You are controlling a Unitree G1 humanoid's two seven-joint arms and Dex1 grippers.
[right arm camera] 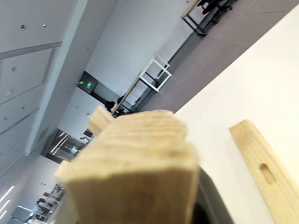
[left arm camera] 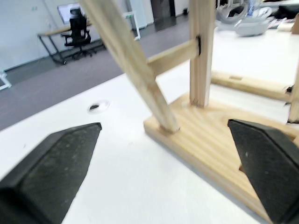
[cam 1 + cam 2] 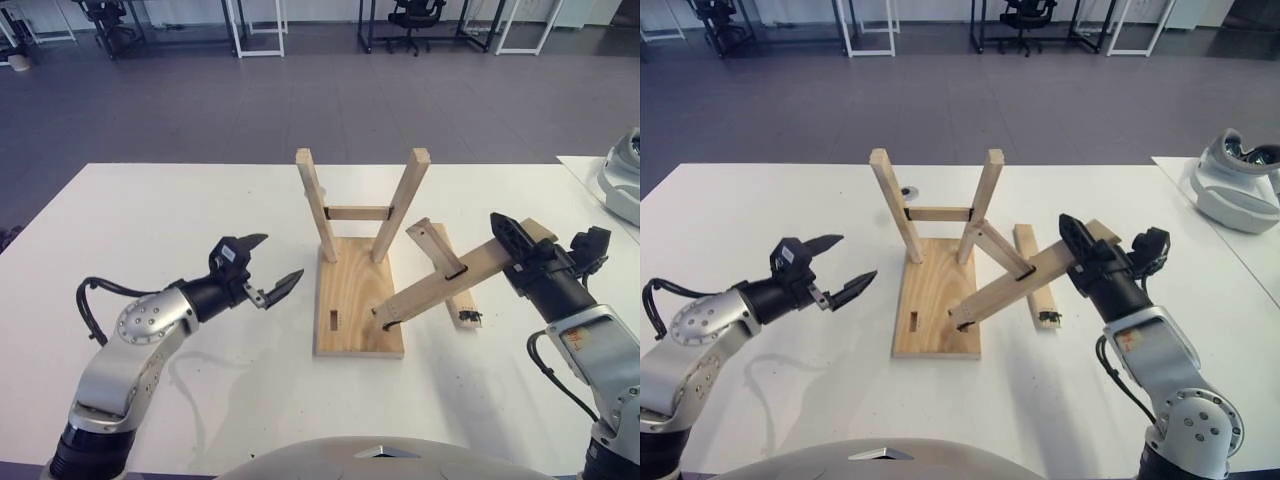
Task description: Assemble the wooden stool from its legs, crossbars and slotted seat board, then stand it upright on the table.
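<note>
Left gripper (image 3: 280,256): fingers apart, holding nothing, hovering over the table (image 3: 150,220) just left of the seat board (image 3: 350,290).

Right gripper (image 3: 508,240): clamped on the top end of a leg (image 3: 440,282). That leg slants down and left, with its foot at the board's near-right corner. Can't tell if the tenon is in the slot or just resting on the edge.

The board lies flat, underside up. The near-left slot (image 3: 332,320) is open, with nothing in it.

The held leg carries a short crossbar (image 3: 998,248) that angles up towards the far-right standing leg (image 3: 400,205). A spare leg (image 3: 1042,298) lies on the table right of the board, under the held one.

Far end: both standing legs are seated, the left one (image 3: 315,205) too, with the far crossbar (image 3: 358,213) joining them.

My read on doing this step well:
- Pivot the held leg upright about its foot; don't lift it.
- Bring my left gripper onto the board edge to brace it. Otherwise the board will likely slide or tip with two legs already on it.
- Line the foot up square with the slot before pushing down, then press straight down.
- Watch the short crossbar: it could knock the far-right leg loose as I swing up.
</note>
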